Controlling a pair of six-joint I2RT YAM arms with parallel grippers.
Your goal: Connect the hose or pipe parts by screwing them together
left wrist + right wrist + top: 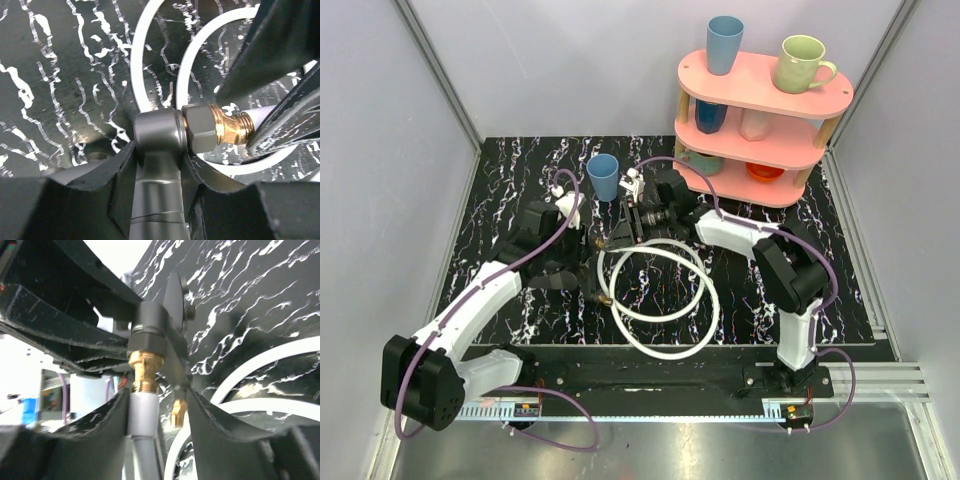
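Two white hose loops (666,354) lie mid-table between the arms. My left gripper (160,150) is shut on a grey metal fitting body (157,175), both jaws pressed against its sides. A grey nut (200,129) with a brass threaded piece (231,127) meets that body from the right, and a white hose runs off behind it. My right gripper (159,395) stands open around the white hose end (142,410), below its brass fitting (145,371). Its left finger is against the sleeve and its right finger stands apart. A second brass fitting (178,412) is attached to the other end of the grey body.
A blue cup (603,177) stands just behind the grippers. A pink three-tier shelf (820,100) with cups and a green mug (802,63) fills the back right. Purple cables (560,185) run along both arms. The other brass hose end (605,298) is joined to the metal body in the left gripper.
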